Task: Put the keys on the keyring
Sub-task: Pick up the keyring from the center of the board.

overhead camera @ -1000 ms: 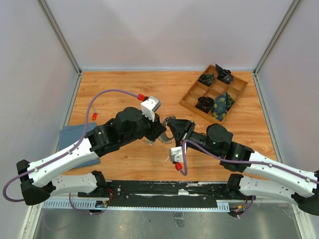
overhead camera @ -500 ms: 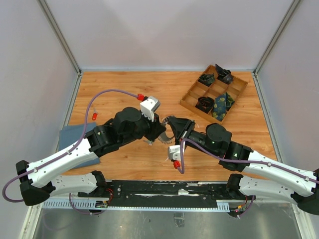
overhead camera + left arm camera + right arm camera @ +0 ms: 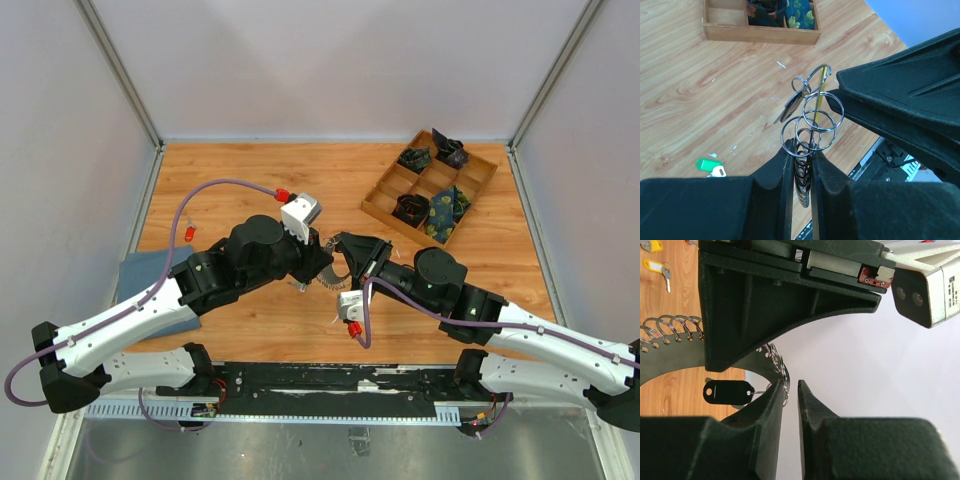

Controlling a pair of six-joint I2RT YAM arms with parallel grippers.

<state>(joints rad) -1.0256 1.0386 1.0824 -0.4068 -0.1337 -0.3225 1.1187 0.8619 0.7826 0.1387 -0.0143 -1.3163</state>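
One keyring [image 3: 819, 100] juts lengthwise out of the left tool [image 3: 801, 155], seemingly edge-on

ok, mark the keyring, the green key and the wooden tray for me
keyring [image 3: 810, 131]: left wrist view, on the overlapping wire loops.
green key [image 3: 707, 164]: left wrist view, on its plastic tag.
wooden tray [image 3: 760, 35]: left wrist view, on its near wall.
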